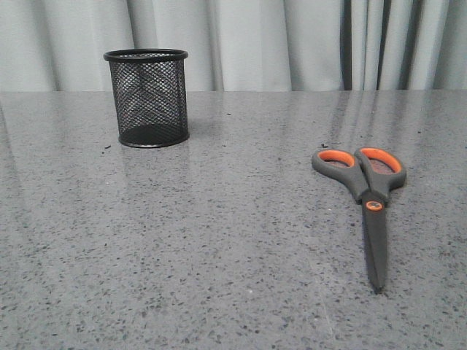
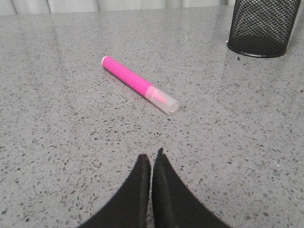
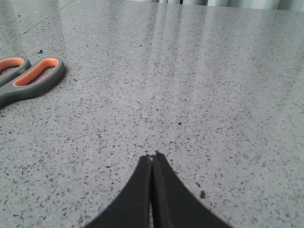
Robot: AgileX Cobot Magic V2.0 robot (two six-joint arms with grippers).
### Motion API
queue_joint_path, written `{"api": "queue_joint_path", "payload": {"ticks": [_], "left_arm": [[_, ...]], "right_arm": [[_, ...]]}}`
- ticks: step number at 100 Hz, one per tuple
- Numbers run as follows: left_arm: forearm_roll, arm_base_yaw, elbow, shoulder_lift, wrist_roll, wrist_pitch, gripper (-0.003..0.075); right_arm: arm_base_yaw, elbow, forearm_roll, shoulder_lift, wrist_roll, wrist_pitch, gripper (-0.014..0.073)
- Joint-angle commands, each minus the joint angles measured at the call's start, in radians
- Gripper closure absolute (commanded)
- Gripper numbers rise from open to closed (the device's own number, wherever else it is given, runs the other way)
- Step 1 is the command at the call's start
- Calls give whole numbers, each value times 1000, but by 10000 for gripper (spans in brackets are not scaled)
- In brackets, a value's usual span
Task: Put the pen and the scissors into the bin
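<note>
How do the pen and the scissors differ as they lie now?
The pen is bright pink with a clear cap; the scissors are dark grey with orange-lined handles. The pen is a plain straight stick; the scissors widen into two loops. Both lie flat on the table, outside the bin.

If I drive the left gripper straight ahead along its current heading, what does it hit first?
Most likely the pen: it lies flat on the table, slanted across the path ahead of the shut left gripper. The bin stands farther off to one side. Depth is unclear.

left gripper (image 2: 152, 159): matte black, two smooth curved fingers tapering to points
right gripper (image 3: 152, 156): same matte black tapered fingers
</note>
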Motion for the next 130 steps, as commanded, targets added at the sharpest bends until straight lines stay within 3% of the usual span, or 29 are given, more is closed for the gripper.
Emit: {"api": "queue_joint_path", "payload": {"ticks": [1,9,25,39,52,64,71,77,83,91,98,112,130], "left_arm": [[-8,3,45,-31,-8,-60,739],[-95,2,45,-31,-8,-119,739],[-662,2,43,-31,-8,-282,739],[-965,2,43,-31,-8,-373,739],[-1214,2,34,-31,-8,-375,739],[-1131,2,-7,-31,30,-320,693],[-1011,2,-69,-18,62,-253,577],[-894,2,-146,33,62,-196,435],[-807,2,-214,104,62,-134,365],[-743,2,-316,245,62,-55,369],[-667,2,-431,415,62,37,400],[-523,2,-658,740,25,201,439],[-247,2,-922,1063,-197,427,433]], "right_arm": [[-5,15,1,-20,-2,-123,664],[-5,15,88,-20,51,-271,664],[-5,15,331,-20,182,-511,664],[-5,13,375,-20,199,-552,664],[-5,-2,375,-20,286,-548,664],[-5,-98,373,-14,267,-373,638],[-5,-165,373,5,207,-245,589],[-5,-233,373,43,124,-127,499],[-5,-297,373,98,95,-51,408],[-5,-368,373,183,95,28,286],[-5,-427,373,259,93,78,232],[-5,-499,373,377,78,102,232],[-5,-509,373,397,78,94,232]]}}
